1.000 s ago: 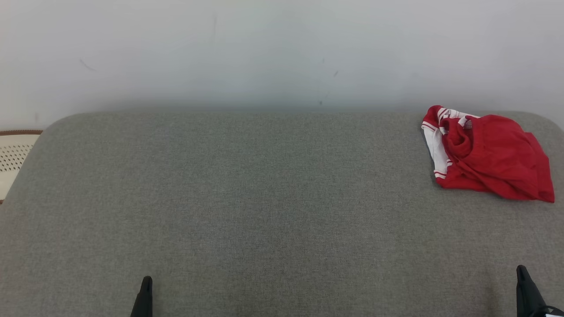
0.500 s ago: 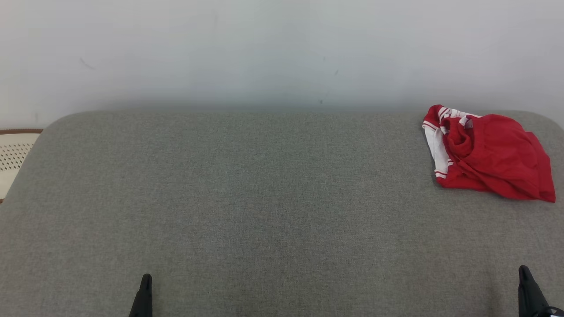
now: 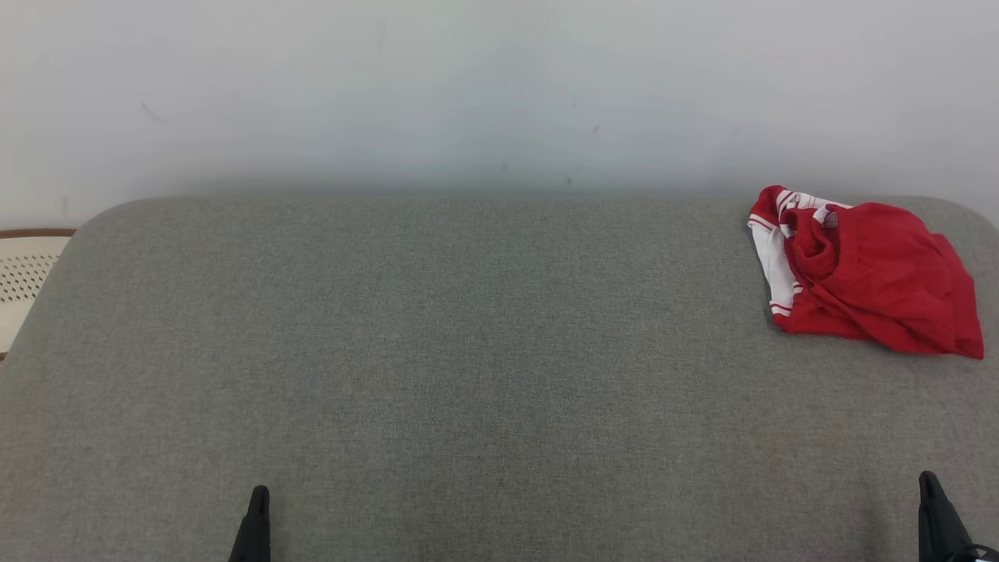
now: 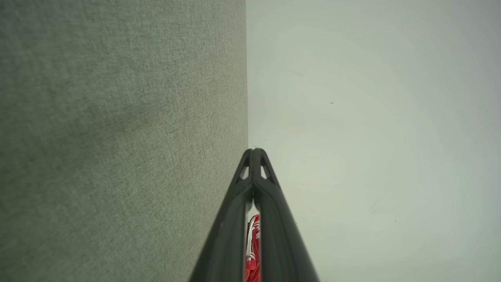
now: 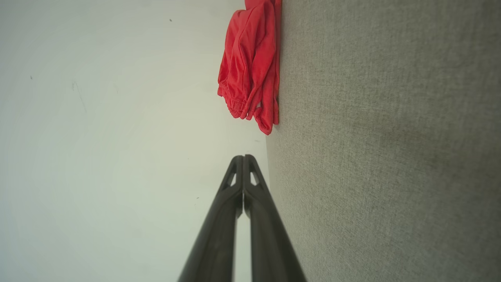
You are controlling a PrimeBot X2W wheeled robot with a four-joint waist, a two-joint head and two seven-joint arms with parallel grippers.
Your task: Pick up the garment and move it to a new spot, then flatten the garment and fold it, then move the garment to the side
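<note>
Head view: red garment (image 3: pixel 866 273) with white striped trim lies bunched at the far right of the grey cloth-covered tabletop (image 3: pixel 468 351), close to the back edge and the pale wall (image 3: pixel 468 94). Folds are loose and uneven, not a flat square. Left jaws and right jaws show as dark tips at the bottom edge, well apart from the cloth, holding nothing. A cream perforated object (image 3: pixel 23 281) sits off the tabletop's left end.

Left wrist view: jaws together, tips touching. A red sliver of garment shows through the slot between them, far off.

Right wrist view: jaws together, empty. The garment lies ahead, elastic hem bunched toward the camera.

Judgement: this lie fits a heap awaiting pick-up, or a roughly folded bundle already set aside; the pictures do not settle which. Either way the cloth is limp and layered, so a pinch on one top fold would likely trail the rest.
</note>
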